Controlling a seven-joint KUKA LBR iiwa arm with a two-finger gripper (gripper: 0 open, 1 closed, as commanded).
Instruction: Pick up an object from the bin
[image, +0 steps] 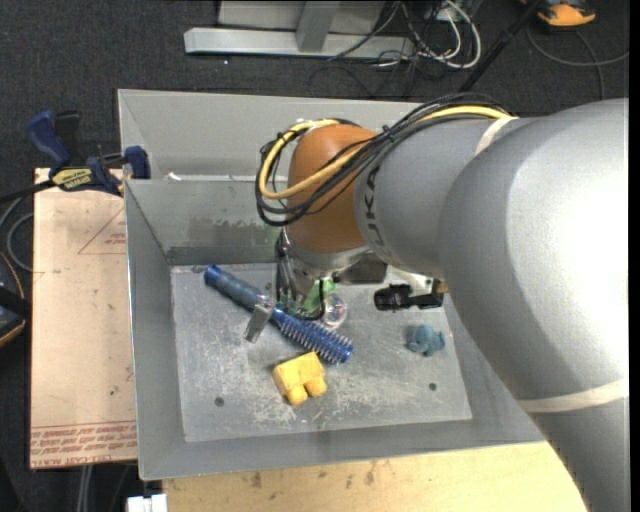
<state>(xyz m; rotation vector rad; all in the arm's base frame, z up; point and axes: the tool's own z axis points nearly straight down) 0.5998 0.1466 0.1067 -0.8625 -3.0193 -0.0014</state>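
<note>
My gripper reaches down below the orange wrist cover into the middle of the bin, right over the middle of a blue brush. The brush lies slantwise, its handle toward the back left and its bristled head toward the front right. A small green thing and a clear roundish thing sit right beside the gripper on its right. A yellow block lies just in front of the brush head.
A black clip-like thing lies to the right under the arm, and a small grey-blue lump lies further right. The arm and its cables cover the bin's back right part. The floor at the front left is bare.
</note>
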